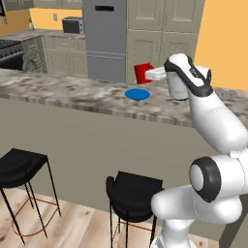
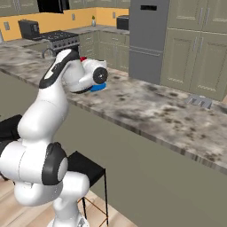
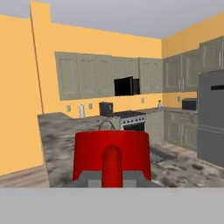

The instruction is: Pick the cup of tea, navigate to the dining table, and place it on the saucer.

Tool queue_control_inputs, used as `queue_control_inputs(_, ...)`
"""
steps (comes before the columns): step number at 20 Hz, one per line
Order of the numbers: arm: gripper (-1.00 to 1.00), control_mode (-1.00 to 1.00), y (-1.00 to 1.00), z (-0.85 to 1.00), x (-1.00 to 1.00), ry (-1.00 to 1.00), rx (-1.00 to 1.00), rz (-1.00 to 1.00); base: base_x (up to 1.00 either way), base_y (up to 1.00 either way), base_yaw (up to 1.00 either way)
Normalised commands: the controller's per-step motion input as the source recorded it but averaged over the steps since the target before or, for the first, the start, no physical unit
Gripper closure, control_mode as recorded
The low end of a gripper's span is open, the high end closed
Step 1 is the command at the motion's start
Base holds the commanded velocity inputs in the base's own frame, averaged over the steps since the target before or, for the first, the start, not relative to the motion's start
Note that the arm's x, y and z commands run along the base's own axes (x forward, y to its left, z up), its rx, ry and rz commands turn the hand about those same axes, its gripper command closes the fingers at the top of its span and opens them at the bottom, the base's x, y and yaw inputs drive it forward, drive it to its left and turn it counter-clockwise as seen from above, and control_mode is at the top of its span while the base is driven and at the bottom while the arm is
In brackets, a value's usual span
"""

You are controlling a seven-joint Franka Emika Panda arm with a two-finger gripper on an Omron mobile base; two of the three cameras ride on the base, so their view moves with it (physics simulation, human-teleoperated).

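Red cup of tea (image 1: pixel 142 73) held by fingers (image 3: pixel 111 177) | saucer (image 1: pixel 137 94) below, half-hidden from right | dining table (image 1: pixel 58 92)

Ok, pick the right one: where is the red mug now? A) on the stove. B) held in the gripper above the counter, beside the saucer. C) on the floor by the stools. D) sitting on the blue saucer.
B: the red mug is held in the gripper, raised above the marble counter, while the blue saucer lies bare below it.
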Motion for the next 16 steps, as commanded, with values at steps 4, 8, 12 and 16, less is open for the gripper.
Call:
queue_control_inputs(4,1.00,-1.00,-0.03,-0.17,0.25,-0.21,0.02,0.00,0.00,0.00,0.00)
queue_control_inputs(8,1.00,-1.00,-0.01,0.00,0.12,0.02,0.00,0.00,0.00,0.00,0.00)
queue_control_inputs(12,1.00,-1.00,0.00,-0.01,0.00,0.07,0.00,0.00,0.00,0.00,0.00)
queue_control_inputs(16,1.00,-1.00,-0.03,-0.10,0.00,-0.01,0.00,0.00,0.00,0.00,0.00)
